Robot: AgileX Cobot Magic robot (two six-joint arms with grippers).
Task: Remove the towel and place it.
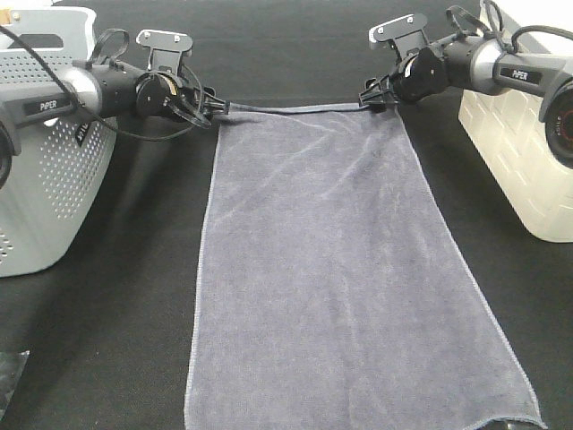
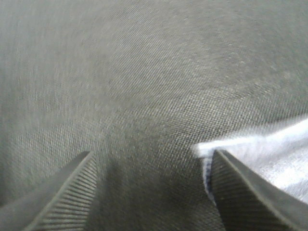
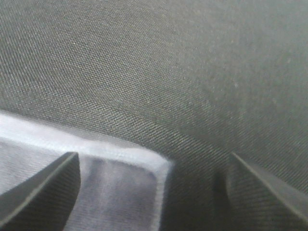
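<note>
Flat, the rectangular microfibre towel lies, seemingly released by 2 gaping grippers.

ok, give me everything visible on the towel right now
The towel is a large slate-grey rectangle, faintly purplish, of soft microfibre-like nap with a stitched hem. It lies spread flat and lengthwise on the black tablecloth, with light creases near its far end. It sits between the grey perforated basket and the white bin, touching neither. The left claw and right claw sit at its two far corners. In the wrist views both are open, each with a corner lying beside or under one finger.
</note>
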